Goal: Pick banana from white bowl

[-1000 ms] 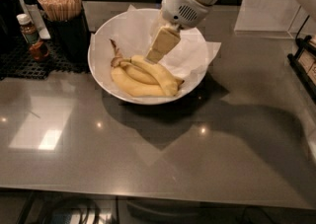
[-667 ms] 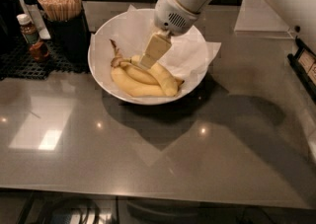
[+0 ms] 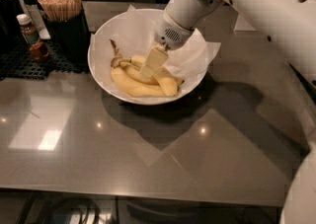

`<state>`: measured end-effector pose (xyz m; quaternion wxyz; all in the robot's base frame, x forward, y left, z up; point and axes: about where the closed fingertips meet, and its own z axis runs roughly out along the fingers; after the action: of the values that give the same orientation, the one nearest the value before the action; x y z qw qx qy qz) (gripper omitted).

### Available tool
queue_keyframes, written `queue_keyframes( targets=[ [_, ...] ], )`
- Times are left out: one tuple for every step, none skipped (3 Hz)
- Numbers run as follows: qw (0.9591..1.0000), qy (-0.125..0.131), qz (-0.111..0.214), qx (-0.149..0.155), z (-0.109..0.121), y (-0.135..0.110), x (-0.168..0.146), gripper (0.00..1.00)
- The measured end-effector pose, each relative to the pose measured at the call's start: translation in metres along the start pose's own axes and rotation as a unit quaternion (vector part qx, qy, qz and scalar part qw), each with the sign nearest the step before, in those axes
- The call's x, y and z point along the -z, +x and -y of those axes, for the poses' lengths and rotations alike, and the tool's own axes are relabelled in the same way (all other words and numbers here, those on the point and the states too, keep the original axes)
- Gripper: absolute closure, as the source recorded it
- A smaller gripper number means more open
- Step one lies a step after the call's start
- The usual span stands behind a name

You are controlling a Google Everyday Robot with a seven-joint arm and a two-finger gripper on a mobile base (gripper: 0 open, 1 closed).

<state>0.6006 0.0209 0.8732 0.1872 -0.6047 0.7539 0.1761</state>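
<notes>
- The gripper point(image 3: 154, 63) is hanging low inside the white bowl point(image 3: 97, 72), right over the bunch of bananas; whether it is released or clenched cannot be told.
- The banana point(image 3: 136, 60), on the bunch's inner curve, is lying on crinkled paper point(image 3: 193, 56) in the bowl, partly under the gripper.
- The bowl is sitting on the grey table point(image 3: 148, 164), near a cup of wooden sticks point(image 3: 61, 5).

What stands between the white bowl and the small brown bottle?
In the camera view, a black holder of wooden sticks. The gripper hangs over the bananas in the white bowl.
</notes>
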Motion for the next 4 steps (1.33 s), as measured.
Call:
queue_keyframes(
  targets=[
    [0.9995,-0.012,-0.006,-0.029,0.005,0.018,-0.013,0.45],
    [0.9992,-0.014,-0.009,-0.036,0.003,0.026,-0.012,0.63],
    [0.9997,0.001,-0.002,-0.024,-0.012,0.033,0.001,0.86],
    [0.9998,0.018,0.013,0.003,-0.033,0.032,0.016,1.0]
  ],
)
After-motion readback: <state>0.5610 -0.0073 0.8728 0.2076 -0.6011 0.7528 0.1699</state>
